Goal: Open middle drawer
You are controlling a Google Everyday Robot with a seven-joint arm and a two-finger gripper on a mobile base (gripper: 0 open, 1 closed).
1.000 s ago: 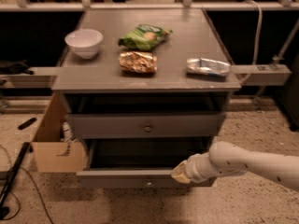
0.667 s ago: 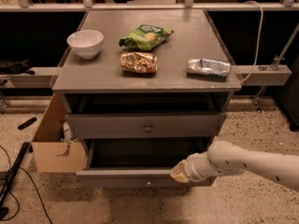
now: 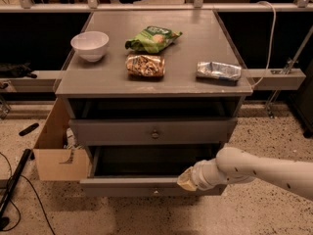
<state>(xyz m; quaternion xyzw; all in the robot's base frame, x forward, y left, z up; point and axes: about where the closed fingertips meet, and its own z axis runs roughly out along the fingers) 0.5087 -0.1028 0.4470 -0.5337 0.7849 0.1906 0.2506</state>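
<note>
The grey cabinet has a tall upper drawer with a round knob, standing slightly out. Below it the shallower middle drawer is pulled well out, its dark inside showing and its small knob at the front centre. My gripper is at the top edge of this drawer's front, right of the knob. The pale arm reaches in from the right. A lowest drawer is hidden under the open one.
On the cabinet top lie a white bowl, a green snack bag, a brown snack bag and a silver packet. An open cardboard box stands against the cabinet's left side. Cables lie on the speckled floor.
</note>
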